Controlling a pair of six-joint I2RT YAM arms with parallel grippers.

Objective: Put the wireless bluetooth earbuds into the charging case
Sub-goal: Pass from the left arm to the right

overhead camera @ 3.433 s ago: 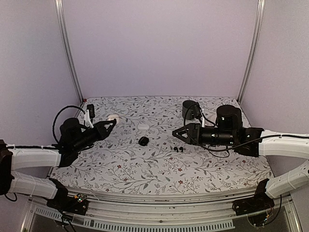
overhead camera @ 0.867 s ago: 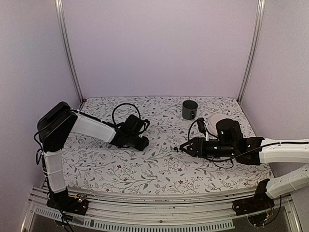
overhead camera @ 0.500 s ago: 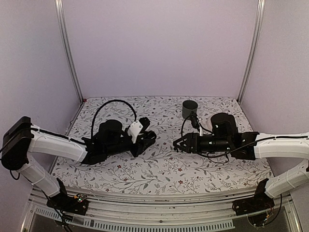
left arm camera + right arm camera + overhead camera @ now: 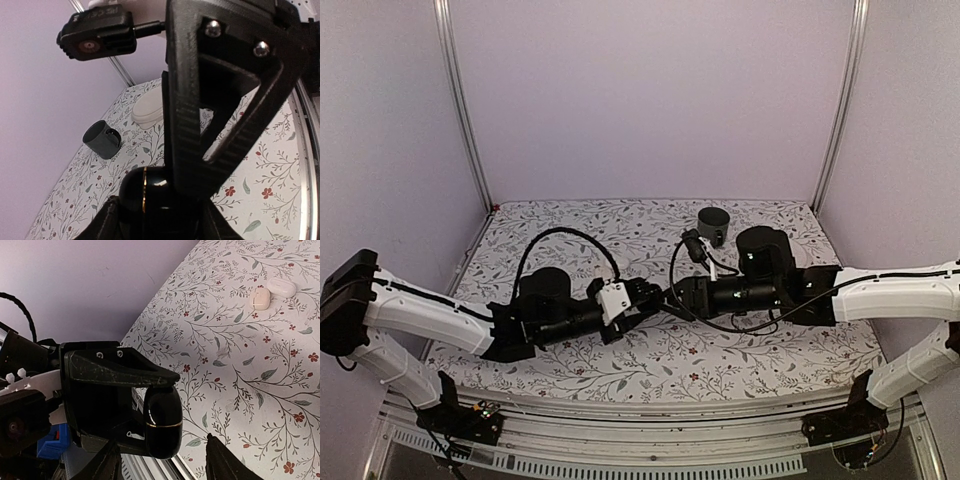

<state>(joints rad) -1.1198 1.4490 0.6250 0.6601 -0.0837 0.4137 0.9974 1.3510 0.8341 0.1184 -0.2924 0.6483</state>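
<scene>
The charging case (image 4: 163,422) is a glossy black pebble with a thin gold seam, lid closed. It hangs above the table's middle, clamped between the fingers of my left gripper (image 4: 645,295), which is shut on it. In the left wrist view the case (image 4: 145,197) fills the gap at my left gripper (image 4: 160,206). My right gripper (image 4: 672,298) faces it tip to tip. In the right wrist view my right gripper (image 4: 161,441) stands open, a finger on each side of the case with space between. The earbuds are out of view.
Two white pebble-like cases (image 4: 259,298) (image 4: 281,287) lie on the flowered table cover. Another white case (image 4: 147,107) and a dark grey cup (image 4: 713,226) stand at the back right. The metal front rail (image 4: 165,470) runs below the grippers.
My left arm has lifted from the table with the black case and swung right to the middle. My right gripper has moved left to meet it, its jaws a little wider.
</scene>
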